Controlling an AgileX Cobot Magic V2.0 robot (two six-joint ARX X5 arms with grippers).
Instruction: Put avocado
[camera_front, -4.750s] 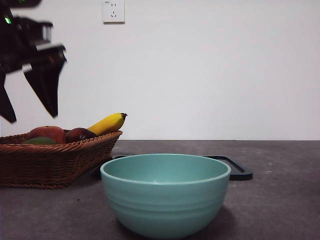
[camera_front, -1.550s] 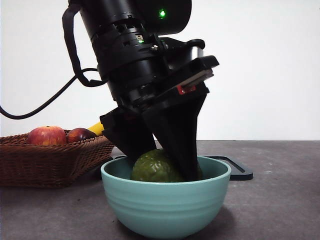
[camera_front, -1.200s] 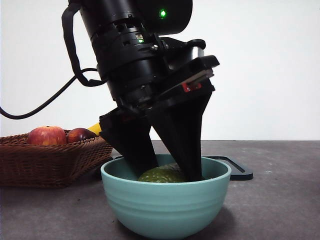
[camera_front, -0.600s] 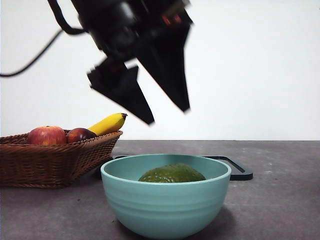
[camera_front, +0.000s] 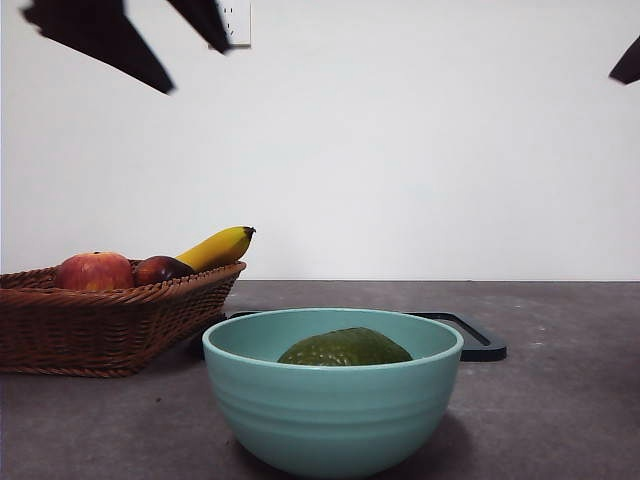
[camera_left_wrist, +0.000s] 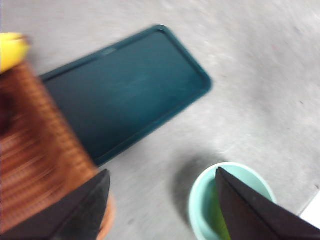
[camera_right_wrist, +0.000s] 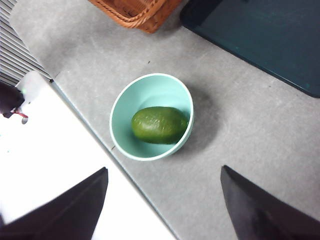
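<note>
The dark green avocado (camera_front: 345, 348) lies on its side inside the teal bowl (camera_front: 330, 405) at the front of the table. It is free of both grippers. My left gripper (camera_front: 200, 70) hangs high above and to the left of the bowl, open and empty; only its black tips show in the front view. In the left wrist view, blurred by motion, the left gripper (camera_left_wrist: 161, 172) stands open over the table, with the bowl (camera_left_wrist: 199, 200) beside one jaw. My right gripper (camera_right_wrist: 164, 169) is open and empty, high to the right of the avocado (camera_right_wrist: 159, 125) and the bowl (camera_right_wrist: 122, 117).
A wicker basket (camera_front: 100, 325) at the left holds a red apple (camera_front: 94, 271), a darker fruit (camera_front: 160, 268) and a yellow banana (camera_front: 216, 246). A dark tray (camera_front: 480, 340) lies flat behind the bowl. The right arm's tip (camera_front: 628, 62) shows at the top right corner.
The left gripper opened and left the avocado in the bowl, then rose and drew away to the upper left. The avocado settled lower onto its side.
</note>
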